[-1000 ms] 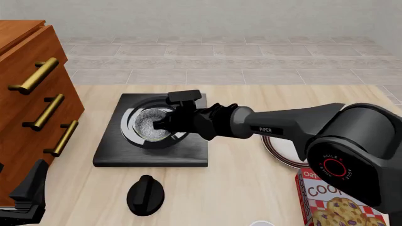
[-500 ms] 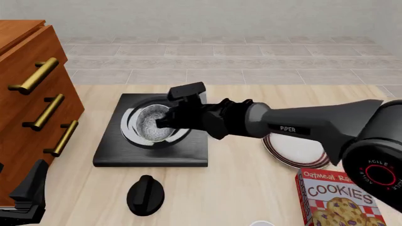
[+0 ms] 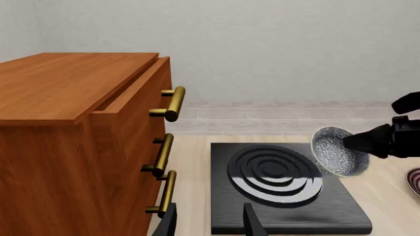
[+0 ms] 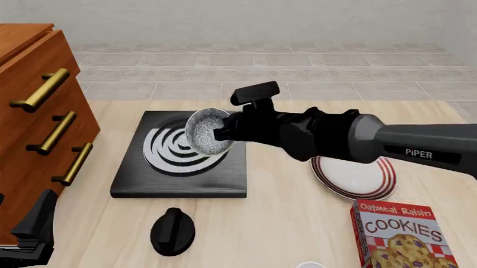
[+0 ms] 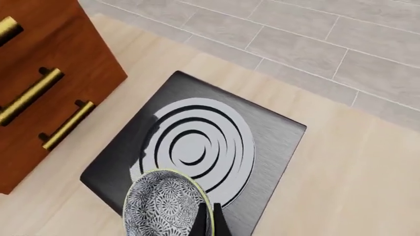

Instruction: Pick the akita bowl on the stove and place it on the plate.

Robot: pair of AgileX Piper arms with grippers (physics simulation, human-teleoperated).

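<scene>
1. The right gripper (image 4: 221, 133) pinches the rim of the bowl (image 4: 207, 130), its fingers closed down to little more than the wall's thickness. In the right wrist view the dark fingertips (image 5: 206, 220) straddle the bowl's edge, one inside and one outside.
2. The bowl hangs clear of the stove (image 4: 179, 184), above its right part, tipped on its side so the speckled inside faces left toward the cabinet (image 4: 37, 111). The left wrist view shows it in the air over the slab's far corner.
3. Risk: a thin rim pinch on a tilted bowl gives little hold. I judge that a quick swing or wrist roll could let the bowl pivot between the fingers or slip out and drop back on the stove or the table (image 4: 283, 223).
4. Risk: the plate (image 4: 354, 178) lies to the right, partly under the right arm, and the cookie box (image 4: 399, 234) stands just nearer the camera. A low carry could clip the plate's rim; a wide one could brush the box.
5. Risk: if the bowl is let go while tipped, it may roll off the plate, so it probably needs levelling first.
6. The left gripper (image 3: 208, 221) waits low beside the cabinet, fingers apart and holding nothing, well clear of the bowl.
7. The knob (image 4: 173, 230) sits in front of the stove, away from the path.
</scene>
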